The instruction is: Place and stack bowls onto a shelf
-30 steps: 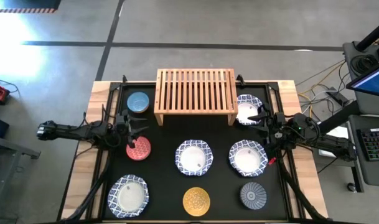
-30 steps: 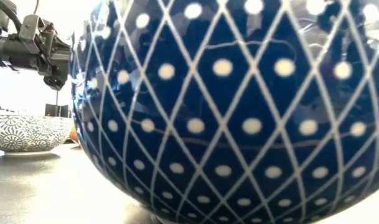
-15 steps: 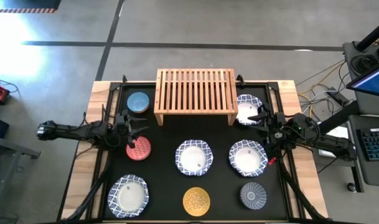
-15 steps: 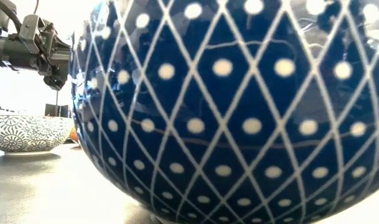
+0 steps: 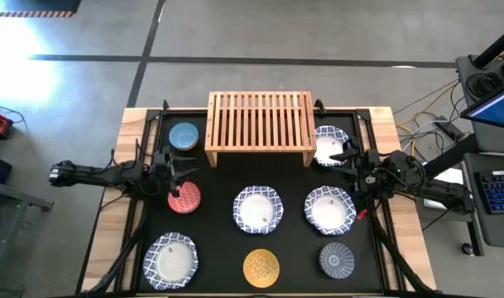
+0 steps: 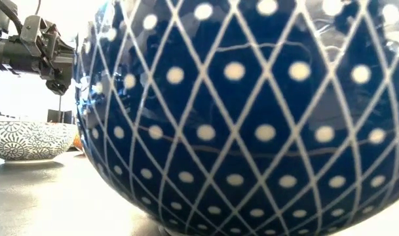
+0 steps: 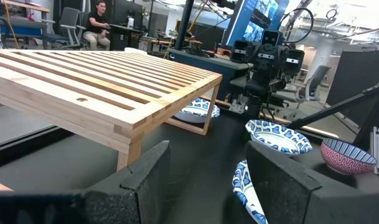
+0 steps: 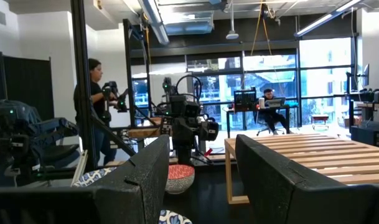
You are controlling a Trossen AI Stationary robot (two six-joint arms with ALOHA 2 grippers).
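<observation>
Starting layout: the slatted wooden shelf (image 5: 259,124) stands empty at the table's far edge, and all eight bowls rest on the black mat (image 5: 260,178). The left gripper (image 5: 179,175), fingers spread wide, hovers just beside the red patterned bowl (image 5: 184,199). The right gripper (image 5: 351,170), likewise spread and empty, hangs between two white blue-rimmed bowls (image 5: 329,209). A sound first step would probably seat a large white bowl flat on the slats, nesting smaller ones afterwards, each gripped by the rim.

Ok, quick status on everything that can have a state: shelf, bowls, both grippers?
Light-wood slatted shelf: nothing on it.
Eight bowls, e.g. small blue bowl: upright on black mat, unstacked.
Left gripper: open, above small red bowl.
Right gripper: open, between two white blue-rimmed bowls.
</observation>
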